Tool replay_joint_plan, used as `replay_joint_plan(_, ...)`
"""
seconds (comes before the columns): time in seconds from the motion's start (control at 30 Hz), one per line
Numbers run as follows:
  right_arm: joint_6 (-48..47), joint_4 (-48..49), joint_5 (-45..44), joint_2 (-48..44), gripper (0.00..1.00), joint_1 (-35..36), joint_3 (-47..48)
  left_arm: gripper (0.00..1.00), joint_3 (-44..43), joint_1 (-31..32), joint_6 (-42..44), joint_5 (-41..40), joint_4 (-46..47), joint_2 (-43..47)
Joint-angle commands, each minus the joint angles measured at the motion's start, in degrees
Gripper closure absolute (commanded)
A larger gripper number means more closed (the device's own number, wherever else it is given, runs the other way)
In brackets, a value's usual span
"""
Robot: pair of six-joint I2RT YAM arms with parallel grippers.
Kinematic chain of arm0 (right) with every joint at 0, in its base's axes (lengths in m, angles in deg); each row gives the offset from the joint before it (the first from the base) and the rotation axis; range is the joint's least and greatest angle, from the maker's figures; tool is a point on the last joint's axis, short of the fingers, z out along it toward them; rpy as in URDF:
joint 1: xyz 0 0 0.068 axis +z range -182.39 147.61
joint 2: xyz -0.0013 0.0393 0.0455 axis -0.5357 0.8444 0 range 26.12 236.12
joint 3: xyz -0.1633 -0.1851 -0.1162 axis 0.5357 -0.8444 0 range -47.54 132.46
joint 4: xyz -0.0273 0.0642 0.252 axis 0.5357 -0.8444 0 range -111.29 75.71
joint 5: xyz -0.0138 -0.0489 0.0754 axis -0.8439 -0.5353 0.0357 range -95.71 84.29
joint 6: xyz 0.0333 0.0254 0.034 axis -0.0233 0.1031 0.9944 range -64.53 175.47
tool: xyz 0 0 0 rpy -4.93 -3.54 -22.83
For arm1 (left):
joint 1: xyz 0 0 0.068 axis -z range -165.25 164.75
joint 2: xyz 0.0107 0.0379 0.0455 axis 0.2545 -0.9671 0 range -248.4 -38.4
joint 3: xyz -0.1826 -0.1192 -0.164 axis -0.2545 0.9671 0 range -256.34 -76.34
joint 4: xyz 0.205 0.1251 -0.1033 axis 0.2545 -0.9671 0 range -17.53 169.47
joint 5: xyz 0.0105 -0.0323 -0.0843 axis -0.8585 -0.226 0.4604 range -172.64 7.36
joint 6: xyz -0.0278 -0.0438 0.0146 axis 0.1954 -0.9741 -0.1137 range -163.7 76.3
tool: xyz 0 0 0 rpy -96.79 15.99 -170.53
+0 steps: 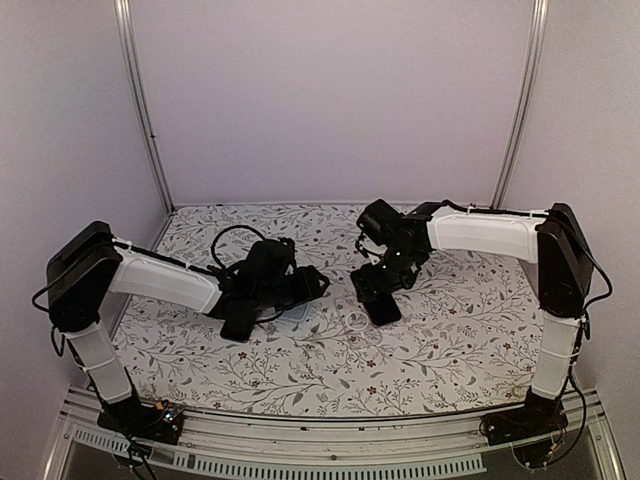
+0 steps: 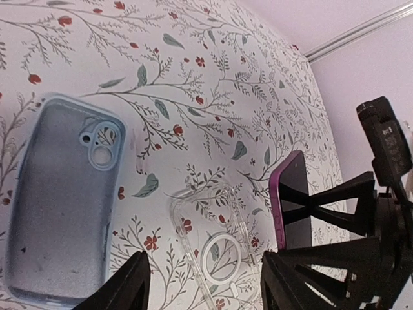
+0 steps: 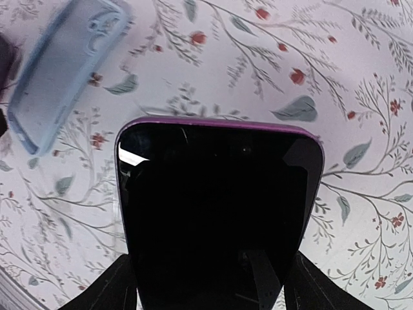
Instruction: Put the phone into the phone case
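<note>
- The table [image 1: 450,340], covered in a floral print, takes up about a third of my overhead feed, and both arms reach in over its middle.
- The right arm [image 1: 490,232] stretches in from the right. Its right gripper [image 3: 216,284] is clamped on the phone, with one finger pressed against each long edge.
- The left arm [image 1: 160,282] lies low across the left half. Its left gripper [image 2: 203,284] has its jaws spread wide and holds nothing. It hovers to the left of the clear case.
- The blue-grey case [image 2: 61,200] lies flat on the cloth with its inside facing up and the camera cut-out at the far end. It sits left of the clear case and apart from it.
- The phone [image 3: 216,213] has a purple rim and a dark screen, and its screen faces the right wrist camera. From the left wrist it appears tilted up on its side, just right of the clear case. I cannot tell whether its far end touches the cloth.
- The clear case [image 2: 213,248] lies flat between the blue-grey case and the phone, and its round ring is visible.
</note>
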Motion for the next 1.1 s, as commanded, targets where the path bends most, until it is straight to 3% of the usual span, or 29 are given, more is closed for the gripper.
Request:
replay_joint_plan(0.0, 3.94, 3.27, 0.32, -1.22, 0.35, 4.29, 4.64, 0.4, 2.93, 0.86, 3.22, -10.12, -2.48, 5.45)
replay_joint_plan(0.33, 7.99, 2.72, -2.63, 4.91, 0.35, 6.89, 5.13, 0.4, 6.26, 0.81, 5.61, -17.11, -3.26, 11.95)
replay_joint_plan(0.47, 8.84, 6.47, -2.26, 5.45, 0.35, 7.19, 3.83, 0.4, 6.49, 0.81, 5.69, -17.04, -2.99, 11.88)
replay_joint_plan(1.07, 10.17, 6.09, -8.78, 9.4, 0.32, 7.17, 3.46, 0.4, 6.34, 0.84, 5.06, -15.36, -2.71, 11.17)
